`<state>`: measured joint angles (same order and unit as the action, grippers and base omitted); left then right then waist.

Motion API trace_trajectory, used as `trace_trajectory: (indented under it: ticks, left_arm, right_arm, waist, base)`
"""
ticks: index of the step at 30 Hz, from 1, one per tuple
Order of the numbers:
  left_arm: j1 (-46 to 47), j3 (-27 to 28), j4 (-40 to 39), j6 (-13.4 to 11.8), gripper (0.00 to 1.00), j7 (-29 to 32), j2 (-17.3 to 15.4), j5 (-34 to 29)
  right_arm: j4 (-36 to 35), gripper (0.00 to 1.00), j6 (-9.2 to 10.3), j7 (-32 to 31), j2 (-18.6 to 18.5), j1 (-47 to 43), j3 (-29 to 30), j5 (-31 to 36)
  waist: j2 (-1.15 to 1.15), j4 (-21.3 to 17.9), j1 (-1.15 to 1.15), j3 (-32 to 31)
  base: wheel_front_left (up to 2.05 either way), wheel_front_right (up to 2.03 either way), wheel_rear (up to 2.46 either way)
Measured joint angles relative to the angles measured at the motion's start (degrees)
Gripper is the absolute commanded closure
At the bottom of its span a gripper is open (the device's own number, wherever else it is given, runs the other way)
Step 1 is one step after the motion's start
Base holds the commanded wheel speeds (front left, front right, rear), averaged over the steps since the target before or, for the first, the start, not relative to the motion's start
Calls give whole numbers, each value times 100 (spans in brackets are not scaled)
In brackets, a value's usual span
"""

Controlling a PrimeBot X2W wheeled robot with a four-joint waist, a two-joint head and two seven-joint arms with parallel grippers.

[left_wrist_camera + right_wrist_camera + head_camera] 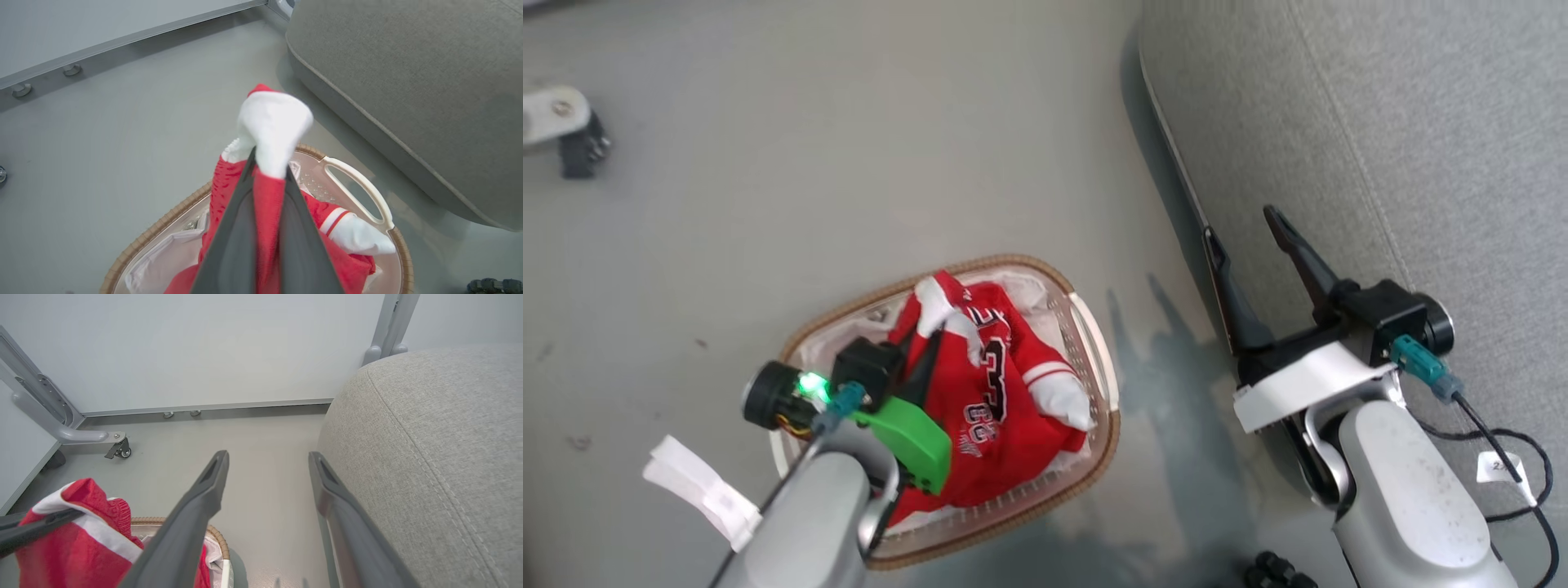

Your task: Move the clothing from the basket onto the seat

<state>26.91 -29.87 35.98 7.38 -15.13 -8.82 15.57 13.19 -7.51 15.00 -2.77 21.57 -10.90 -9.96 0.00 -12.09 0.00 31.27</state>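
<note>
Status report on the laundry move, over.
Left gripper shut on the red clothing, bulk of it in the basket. Right gripper open, empty, beside the grey seat. Nothing in the way toward the seat.

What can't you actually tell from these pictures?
- Head view: the left gripper covers part of the clothing, so the number of garments is unclear.
- Head view: the near end of the basket sits under the left arm.
- Head view: the small lettering is crumpled, unreadable.
- All views: the seat runs off the edges; full shape unknown.
</note>
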Motion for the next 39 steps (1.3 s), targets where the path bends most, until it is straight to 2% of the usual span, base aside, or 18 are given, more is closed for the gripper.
trace_trajectory:
  ticks: [7,21,32,39]
  left_arm:
    - [-491,191,-591,0,100,0,224,80]
    - [-778,427,-1780,1,100,0,489,145]
    - [-773,498,-2253,1,100,0,570,224]
    - [-762,365,-2305,1,100,0,586,275]
  right_arm:
    - [156,0,0,0,0,-443,159,103]
    - [392,0,0,0,-2,-1089,220,198]
    - [580,0,0,0,-4,-1410,-220,188]
    - [538,0,0,0,-2,-1511,-788,131]
  waist:
    - [0,259,0,-710]
    - [0,750,0,-1922]
    - [0,977,0,-2542]
    - [0,1108,0,-2723]
  base:
    - [0,0,0]
    - [0,0,0]
    - [0,0,0]
    - [0,0,0]
